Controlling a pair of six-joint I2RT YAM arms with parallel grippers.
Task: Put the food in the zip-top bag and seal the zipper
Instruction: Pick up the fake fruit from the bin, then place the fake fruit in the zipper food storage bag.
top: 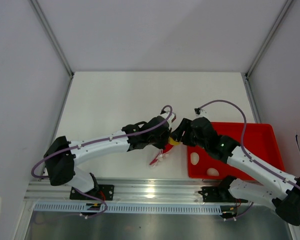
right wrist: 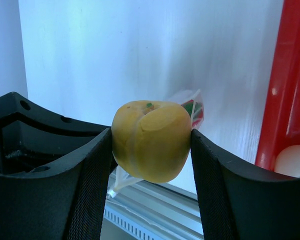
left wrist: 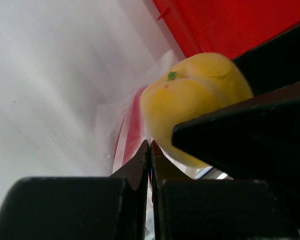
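My right gripper (right wrist: pixel 151 145) is shut on the yellow-orange ball (right wrist: pixel 151 141) and holds it off the table, just left of the red tray; the ball also shows in the top view (top: pixel 174 141) and in the left wrist view (left wrist: pixel 190 105). My left gripper (left wrist: pixel 150 150) is shut on the edge of the clear zip-top bag (left wrist: pixel 121 130), whose red zipper (left wrist: pixel 135 125) runs just beyond the tips. The bag (top: pixel 159 157) hangs below the two grippers. Two whitish eggs (top: pixel 194 158) (top: pixel 213 172) lie in the tray.
The red tray (top: pixel 255 145) sits at the right of the table, its wall visible in the right wrist view (right wrist: pixel 285 80). An aluminium rail (top: pixel 150 191) runs along the near edge. White enclosure walls stand close on three sides.
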